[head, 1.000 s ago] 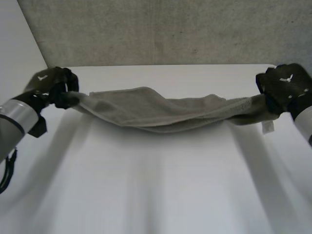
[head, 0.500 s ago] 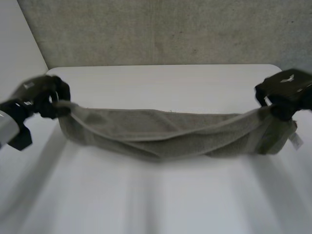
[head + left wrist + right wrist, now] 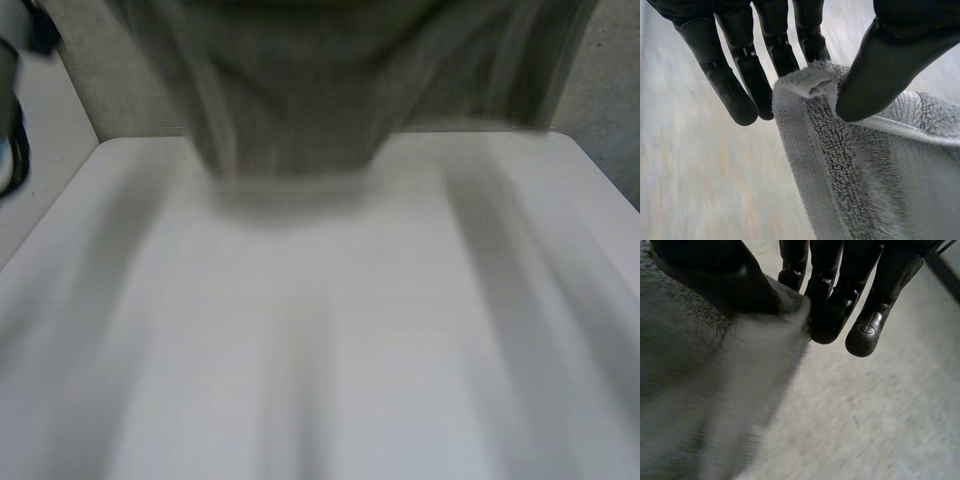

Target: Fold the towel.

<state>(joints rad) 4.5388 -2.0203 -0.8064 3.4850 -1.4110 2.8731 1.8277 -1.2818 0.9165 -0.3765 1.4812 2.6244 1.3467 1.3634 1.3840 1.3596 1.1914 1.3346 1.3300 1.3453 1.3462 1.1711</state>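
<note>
Both hands are clamped on the towel (image 3: 290,90). Left hand (image 3: 890,65) pinches a corner between thumb and fingers. Right hand (image 3: 835,305) does the same at the opposite end, cloth trapped between thumb and fingers. The towel is airborne, hanging as a sagging drape over the far part of the table (image 3: 320,380); can't tell whether its lower edge clears the surface. This looks like lift-and-spread ahead of laying it flat for the fold. To do it well: keep both pinches tight, pull the hands apart to take the sag out, hold the corners level, then lower so the hanging edge lands first and the rest rolls down flat. Versus 0.5 s ago: the towel was slung low between the hands, just above the table; now it's lifted much higher and closer to the head camera.
</note>
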